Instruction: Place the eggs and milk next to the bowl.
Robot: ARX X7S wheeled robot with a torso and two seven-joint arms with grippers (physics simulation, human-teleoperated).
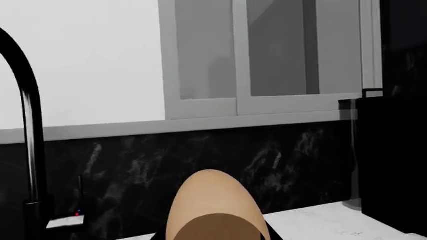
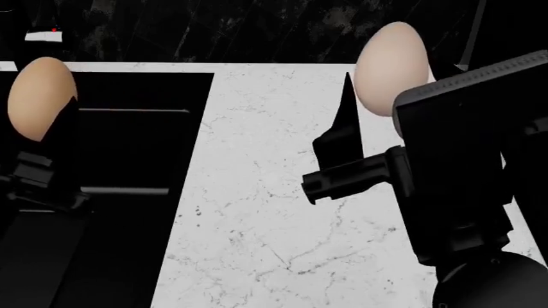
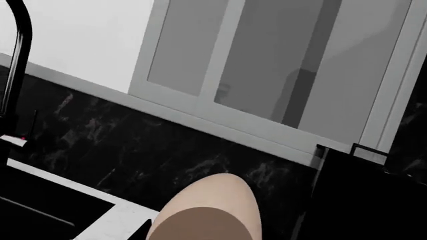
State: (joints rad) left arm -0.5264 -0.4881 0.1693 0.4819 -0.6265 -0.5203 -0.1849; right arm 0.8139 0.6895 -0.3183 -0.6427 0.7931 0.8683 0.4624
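Both eggs are held up above the counter. My left gripper is shut on the tan-brown egg, over the black sink. That egg fills the near edge of the left wrist view. My right gripper is shut on the paler pinkish egg, over the white marble counter. One black finger stands at that egg's left. The right wrist view shows the pale egg close up. The milk and the bowl are out of view.
A black sink is set into the counter at the left. Its black faucet rises beside it. A dark marbled backsplash and a window run along the back. A tall black object stands at the right.
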